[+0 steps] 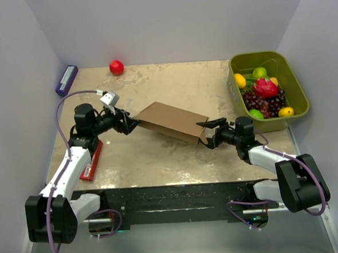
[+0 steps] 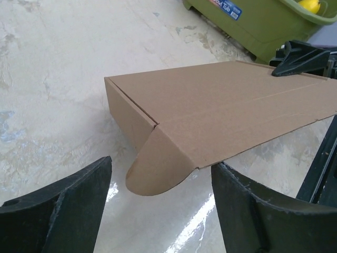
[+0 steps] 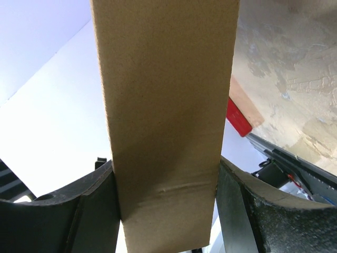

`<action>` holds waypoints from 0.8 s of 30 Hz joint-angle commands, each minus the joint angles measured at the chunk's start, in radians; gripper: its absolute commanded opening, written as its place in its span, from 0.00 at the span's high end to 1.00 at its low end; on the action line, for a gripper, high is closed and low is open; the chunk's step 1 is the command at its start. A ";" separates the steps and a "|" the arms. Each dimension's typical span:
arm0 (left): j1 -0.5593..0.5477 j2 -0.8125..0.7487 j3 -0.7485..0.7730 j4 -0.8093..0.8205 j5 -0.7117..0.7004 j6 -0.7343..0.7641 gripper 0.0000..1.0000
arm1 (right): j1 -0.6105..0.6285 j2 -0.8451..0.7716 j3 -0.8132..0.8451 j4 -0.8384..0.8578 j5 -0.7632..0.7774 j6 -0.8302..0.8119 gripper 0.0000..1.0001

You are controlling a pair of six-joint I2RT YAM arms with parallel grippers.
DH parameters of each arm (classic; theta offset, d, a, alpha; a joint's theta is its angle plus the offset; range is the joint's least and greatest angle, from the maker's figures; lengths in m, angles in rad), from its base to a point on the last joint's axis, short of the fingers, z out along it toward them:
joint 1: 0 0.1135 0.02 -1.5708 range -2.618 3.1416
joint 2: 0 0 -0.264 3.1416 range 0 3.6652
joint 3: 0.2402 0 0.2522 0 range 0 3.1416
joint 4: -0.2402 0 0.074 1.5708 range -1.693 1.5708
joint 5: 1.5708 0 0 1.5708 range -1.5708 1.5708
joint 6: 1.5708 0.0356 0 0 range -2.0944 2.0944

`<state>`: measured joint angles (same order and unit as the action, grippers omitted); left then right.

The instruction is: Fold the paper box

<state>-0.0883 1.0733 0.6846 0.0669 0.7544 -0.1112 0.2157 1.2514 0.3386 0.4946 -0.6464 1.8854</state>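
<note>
White shells on the left arm (image 1: 73, 162) and right arm (image 1: 266, 155), chunky black joints; purple cables (image 1: 57, 113) loop off both, matte black fingers (image 2: 58, 211) look rough-edged.

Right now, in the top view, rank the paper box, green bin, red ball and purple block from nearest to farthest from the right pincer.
1. paper box, gripped by the right pincer
2. green bin, back right
3. red ball, back, left of centre
4. purple block, back left corner
</note>
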 commanded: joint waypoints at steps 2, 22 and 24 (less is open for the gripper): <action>-0.022 0.040 0.032 0.059 0.025 -0.008 0.29 | -0.004 0.003 0.042 0.065 -0.041 0.030 1.00; -0.087 0.143 0.069 0.057 -0.047 -0.018 0.99 | -0.003 0.051 -0.001 0.116 -0.045 0.032 0.81; -0.091 0.148 0.084 0.025 -0.053 -0.007 1.00 | -0.003 0.054 0.000 0.105 -0.044 0.003 0.70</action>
<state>-0.1680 1.2152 0.7029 0.1047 0.7063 -0.1337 0.2157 1.3048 0.3355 0.5411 -0.6510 1.9121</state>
